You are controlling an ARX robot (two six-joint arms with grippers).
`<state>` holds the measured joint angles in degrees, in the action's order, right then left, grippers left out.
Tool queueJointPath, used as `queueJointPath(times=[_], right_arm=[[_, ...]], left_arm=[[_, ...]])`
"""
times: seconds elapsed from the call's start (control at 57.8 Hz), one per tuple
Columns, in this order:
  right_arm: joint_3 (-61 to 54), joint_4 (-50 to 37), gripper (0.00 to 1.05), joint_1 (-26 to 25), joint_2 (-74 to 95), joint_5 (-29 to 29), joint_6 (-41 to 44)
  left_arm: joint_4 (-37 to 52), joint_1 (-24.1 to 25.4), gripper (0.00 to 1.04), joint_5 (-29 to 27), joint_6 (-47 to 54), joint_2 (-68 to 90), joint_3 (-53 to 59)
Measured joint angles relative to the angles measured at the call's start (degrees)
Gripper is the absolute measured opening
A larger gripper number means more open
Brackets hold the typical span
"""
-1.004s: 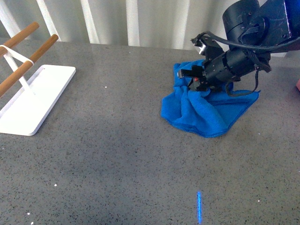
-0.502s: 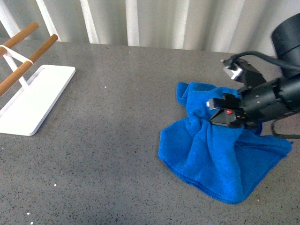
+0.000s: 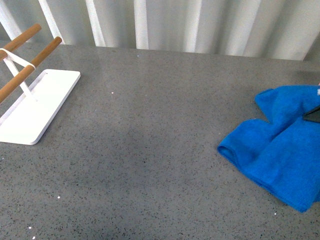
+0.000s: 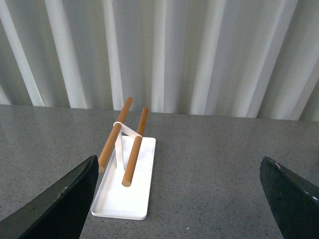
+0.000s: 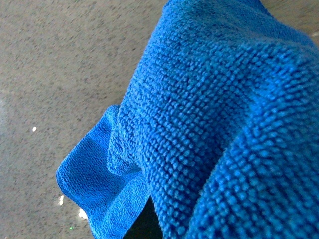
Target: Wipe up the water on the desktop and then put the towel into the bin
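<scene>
The blue towel [image 3: 280, 150] lies bunched on the dark-grey speckled desktop [image 3: 150, 150] at the right edge of the front view. Only a dark sliver of my right gripper [image 3: 313, 115] shows there, shut on the towel. In the right wrist view the towel [image 5: 209, 124] fills most of the picture and hides the fingers, with the desktop [image 5: 60, 59] beyond it. My left gripper [image 4: 178, 167] hovers open above the desktop [image 4: 209, 164], holding nothing, its dark fingers [image 4: 60, 204] wide apart. The bin is out of view.
A white tray [image 3: 40, 115] with two wooden rods [image 3: 27, 65] stands at the far left, and the left wrist view shows the same tray [image 4: 117, 206]. White curtains [image 3: 175, 22] hang behind the desk's far edge. Tiny bright specks [image 3: 112, 92] dot the surface.
My right gripper has swept to the right and nearly left the front view, dragging the towel from the middle right of the desk to its right edge.
</scene>
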<state>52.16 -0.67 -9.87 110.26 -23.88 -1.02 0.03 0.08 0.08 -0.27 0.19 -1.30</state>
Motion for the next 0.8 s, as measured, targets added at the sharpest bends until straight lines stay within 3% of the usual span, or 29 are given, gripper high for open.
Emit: queueJointPath(times=[0.225,0.64,0.796], right_arm=[[8.55,2.99,0.04,-4.5,3.91,3.02,3.23],[24.94,10.99,0.04,0.26,4.33,6.03,4.22],[31.39,15.52,0.04,-0.63,-0.98,5.53,4.7]], left_arm=[[0.0,0.0,0.98,0.0,0.0,0.0,0.02],[0.0,0.0,0.98,0.0,0.0,0.0,0.02],[0.0,0.0,0.98,0.0,0.0,0.0,0.0]])
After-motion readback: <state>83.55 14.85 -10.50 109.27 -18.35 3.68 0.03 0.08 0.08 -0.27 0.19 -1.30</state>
